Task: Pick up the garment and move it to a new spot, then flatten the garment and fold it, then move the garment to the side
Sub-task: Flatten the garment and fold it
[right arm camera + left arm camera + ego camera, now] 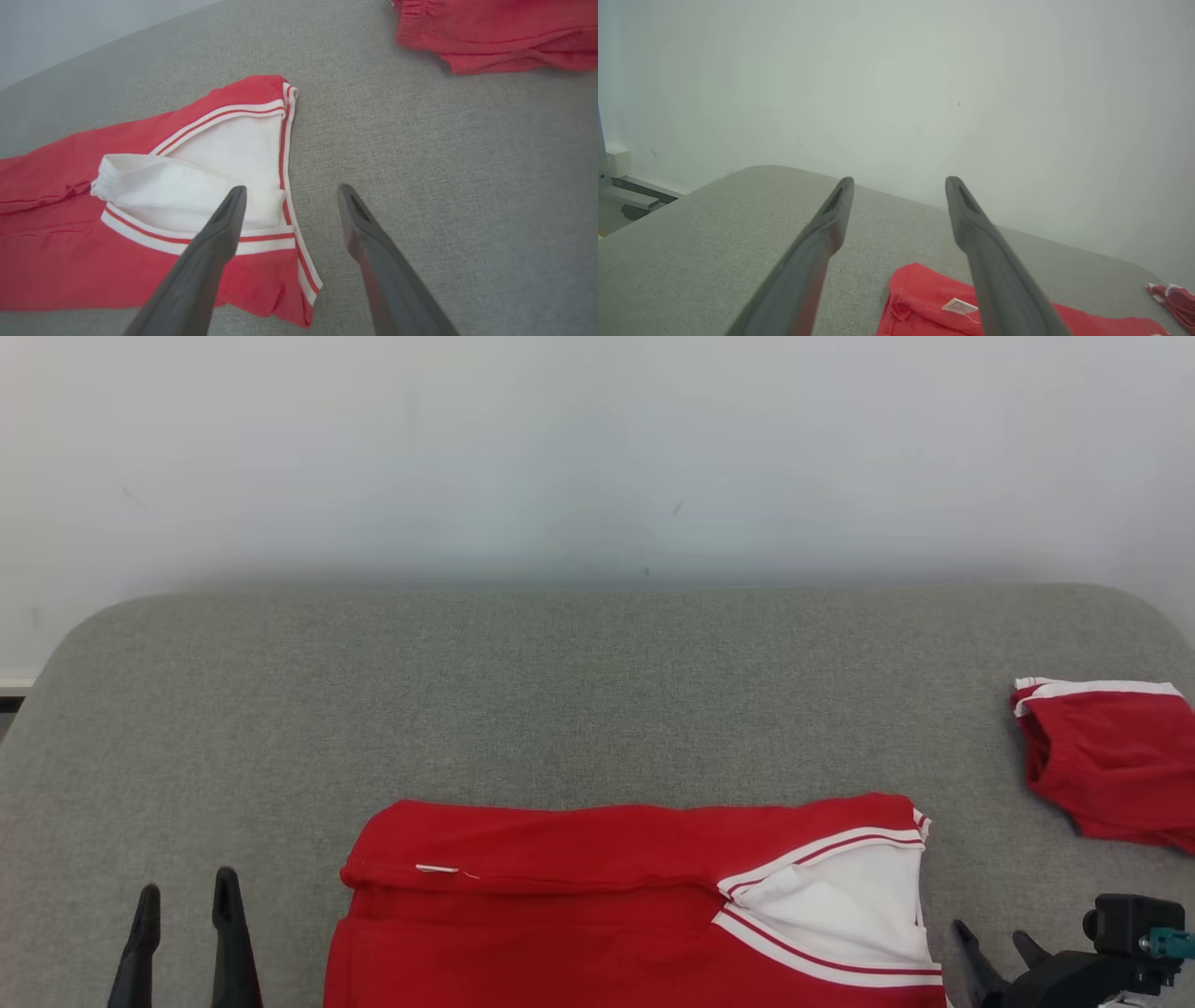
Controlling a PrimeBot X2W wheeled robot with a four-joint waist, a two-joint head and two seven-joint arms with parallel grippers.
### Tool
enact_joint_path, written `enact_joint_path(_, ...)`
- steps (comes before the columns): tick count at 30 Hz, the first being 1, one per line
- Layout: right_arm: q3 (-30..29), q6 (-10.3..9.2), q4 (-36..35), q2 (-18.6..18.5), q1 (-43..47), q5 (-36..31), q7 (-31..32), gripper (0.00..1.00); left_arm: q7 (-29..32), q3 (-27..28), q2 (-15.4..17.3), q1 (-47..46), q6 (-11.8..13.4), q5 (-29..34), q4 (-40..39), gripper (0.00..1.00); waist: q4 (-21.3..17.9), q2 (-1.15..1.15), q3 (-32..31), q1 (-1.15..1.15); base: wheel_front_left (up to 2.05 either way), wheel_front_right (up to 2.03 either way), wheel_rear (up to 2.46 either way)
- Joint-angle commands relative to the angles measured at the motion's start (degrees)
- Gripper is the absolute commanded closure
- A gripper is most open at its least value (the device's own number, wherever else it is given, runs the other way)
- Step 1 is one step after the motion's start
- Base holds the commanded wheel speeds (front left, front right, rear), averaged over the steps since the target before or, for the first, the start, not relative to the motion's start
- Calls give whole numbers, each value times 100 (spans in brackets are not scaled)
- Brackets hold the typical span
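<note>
A red garment [597,896] with white striped trim and a white inner panel lies partly folded on the grey surface at the bottom centre of the head view. Its far edge is folded over, and a small white label [959,306] shows near its left end. My left gripper [185,901] hangs open to the left of the garment [924,303], holding nothing. My right gripper [994,938] is open just right of the garment's trimmed end [224,186], above its right edge, with nothing between its fingers.
A second red piece with white trim [1111,761] lies crumpled at the right edge of the grey padded surface [597,700], also seen in the right wrist view [504,32]. A pale wall [597,448] stands behind the surface. A metal frame [626,196] shows beyond its left end.
</note>
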Motion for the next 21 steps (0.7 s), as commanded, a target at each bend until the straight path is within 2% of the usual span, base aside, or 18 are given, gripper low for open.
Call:
enact_joint_path(1,-115,-1,80,95,-137,-193,11,0,-13,153,-58,136,-145,108,65,0,-30,0,-33,1,0,0,0)
enact_joint_path(6,-249,-1,298,156,-297,-371,-15,0,-14,298,-81,245,-273,214,301,0,-48,0,-61,1,0,0,0)
enact_joint_path(12,-338,-1,579,152,-581,-401,27,0,21,160,23,218,-408,152,569,0,-28,0,-57,1,0,0,0)
enact_joint_path(21,-399,-1,924,153,-1200,-899,684,0,55,59,78,130,-449,134,642,0,72,0,70,1,0,0,0)
